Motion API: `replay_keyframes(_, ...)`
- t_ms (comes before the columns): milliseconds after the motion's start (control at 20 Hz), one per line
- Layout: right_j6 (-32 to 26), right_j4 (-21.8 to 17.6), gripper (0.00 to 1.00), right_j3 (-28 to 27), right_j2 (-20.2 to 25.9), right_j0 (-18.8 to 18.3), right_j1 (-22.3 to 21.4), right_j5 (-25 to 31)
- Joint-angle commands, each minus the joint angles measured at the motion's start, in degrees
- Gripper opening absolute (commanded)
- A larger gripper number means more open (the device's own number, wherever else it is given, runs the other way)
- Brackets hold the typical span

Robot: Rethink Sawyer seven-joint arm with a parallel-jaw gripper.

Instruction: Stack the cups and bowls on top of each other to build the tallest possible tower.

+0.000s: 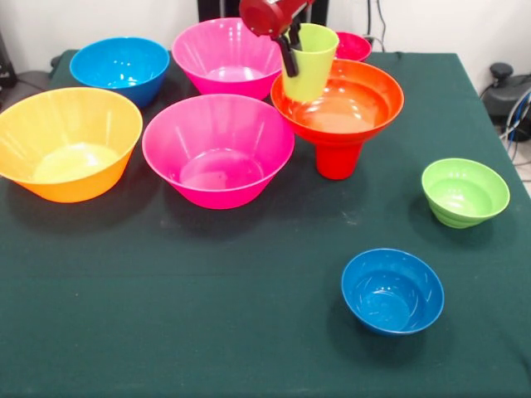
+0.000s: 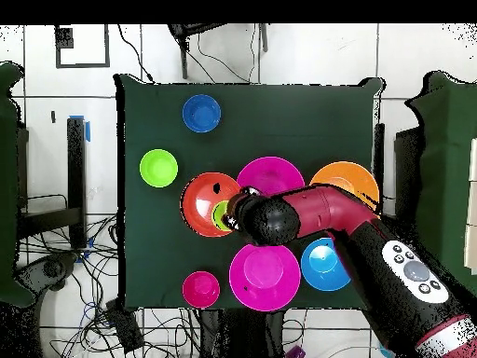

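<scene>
**Arm over the red-orange bowl**

The arm (image 2: 373, 242) reaches in from the lower right across the green table (image 2: 279, 112), its head ending at the red-orange bowl (image 2: 200, 207). A lime cup (image 2: 221, 215) shows inside that bowl, right at the arm's tip. Two pink bowls lie beside the arm, one above (image 2: 272, 173) and one below (image 2: 263, 275). An orange bowl (image 2: 343, 177) and a blue bowl (image 2: 321, 266) are partly covered. Clear of the arm lie a small blue bowl (image 2: 201, 113), a green bowl (image 2: 158, 168) and a small pinkish-red bowl (image 2: 200, 289).

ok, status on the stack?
Gripper shut on lime cup, held over red-orange bowl. Bowl sits on red cup. Pink bowl close beside; nothing blocking.
</scene>
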Motion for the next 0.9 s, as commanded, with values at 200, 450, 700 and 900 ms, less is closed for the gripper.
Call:
replay_keyframes(200,3.35,-4.51,0.00,5.42,-2.03,-0.95,4.54,-7.55)
replay_keyframes(450,3.85,-3.91,0.00,5.10,-0.98,-0.82,5.30,-10.37)
replay_keyframes(700,4.40,-3.79,0.00,5.19,-0.67,-0.48,6.76,-13.86)
replay_keyframes(900,4.50,-4.41,0.00,4.99,-1.65,0.27,7.34,-15.25)
